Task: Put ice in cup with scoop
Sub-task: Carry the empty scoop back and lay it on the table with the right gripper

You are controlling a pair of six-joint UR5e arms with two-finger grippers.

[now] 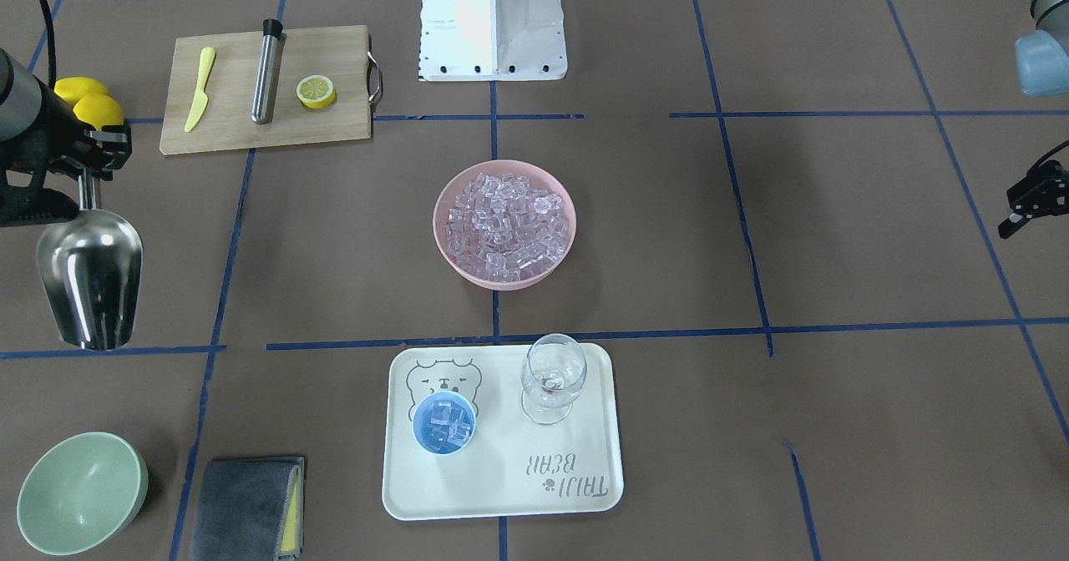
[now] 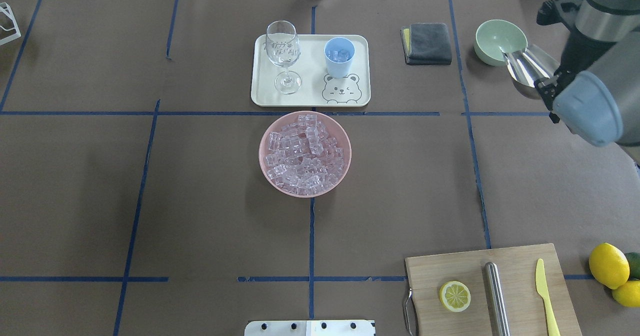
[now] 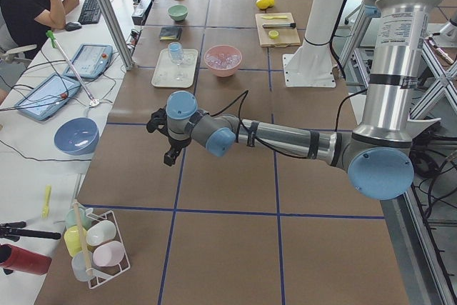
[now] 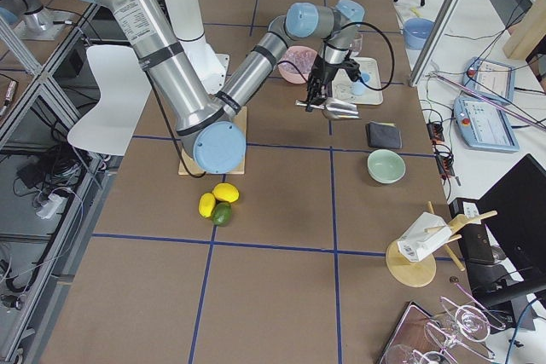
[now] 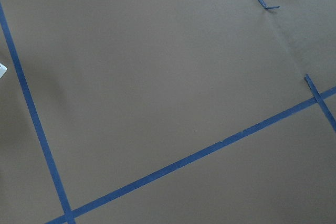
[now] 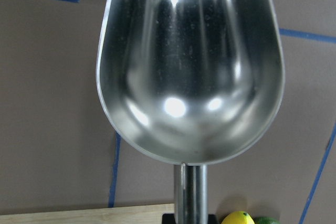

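We see right gripper clamped on scoop handle. Overhead: green bowl at scoop's 11 o'clock (overlapping), cup with ice at 9. Left gripper spread: wide open.

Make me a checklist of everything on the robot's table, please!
Surface: brown table, blue tape lines.
Job's things: ice heaped in pink bowl; some in cup; scoop empty.
Clutter: tray, glass, green bowl, cloth, board with knife, cylinder, lemon half; lemons nearby.
Grippers: right tool shut on scoop; left tool looks open, empty.
Cables: black cable loops beside left arm.
Surroundings: person seated nearby.
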